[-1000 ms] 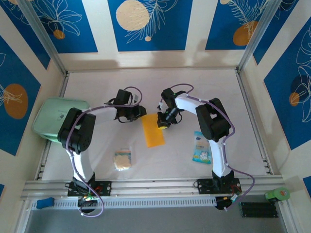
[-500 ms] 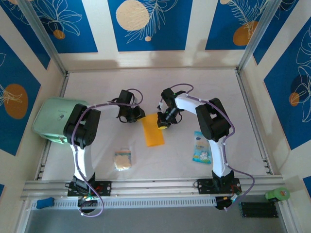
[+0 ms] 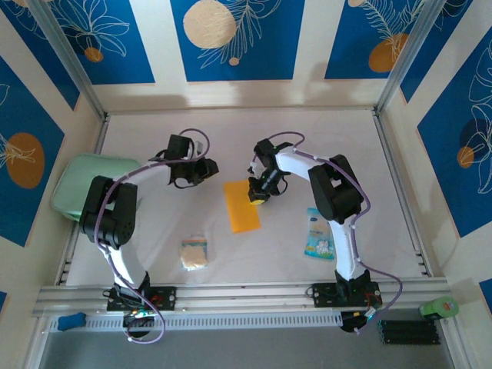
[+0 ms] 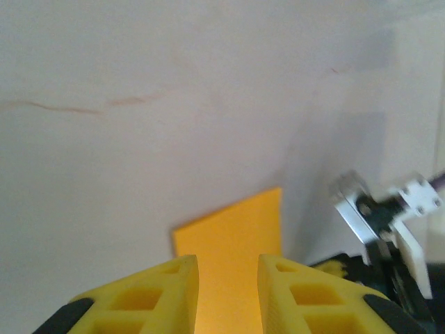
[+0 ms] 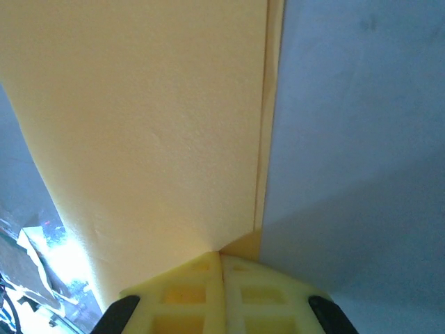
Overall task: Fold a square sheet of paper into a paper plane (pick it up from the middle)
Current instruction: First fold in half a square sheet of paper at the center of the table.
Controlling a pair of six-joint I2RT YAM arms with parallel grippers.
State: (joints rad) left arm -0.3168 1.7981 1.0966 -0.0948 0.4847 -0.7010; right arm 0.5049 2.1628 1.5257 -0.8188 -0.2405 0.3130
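The square sheet of paper (image 3: 241,206) lies folded into a narrow orange-yellow rectangle in the middle of the white table. My right gripper (image 3: 259,194) is shut at the paper's upper right edge; in the right wrist view its closed fingertips (image 5: 208,263) pinch the paper (image 5: 146,125) where the top layer meets the edge. My left gripper (image 3: 203,171) hangs to the left of the paper, apart from it. In the left wrist view that gripper (image 4: 228,275) shows a narrow gap with nothing held, and the paper (image 4: 233,226) lies on the table beyond it.
A blue-white packet (image 3: 319,233) lies to the right of the paper. A small beige spongy square (image 3: 195,253) sits near the front left. A pale green container (image 3: 86,187) stands at the left wall. Bare table stretches behind both grippers.
The left gripper has drawn back to the left, off the paper's upper left corner, and its jaws have parted a little. The right gripper and the paper have stayed put.
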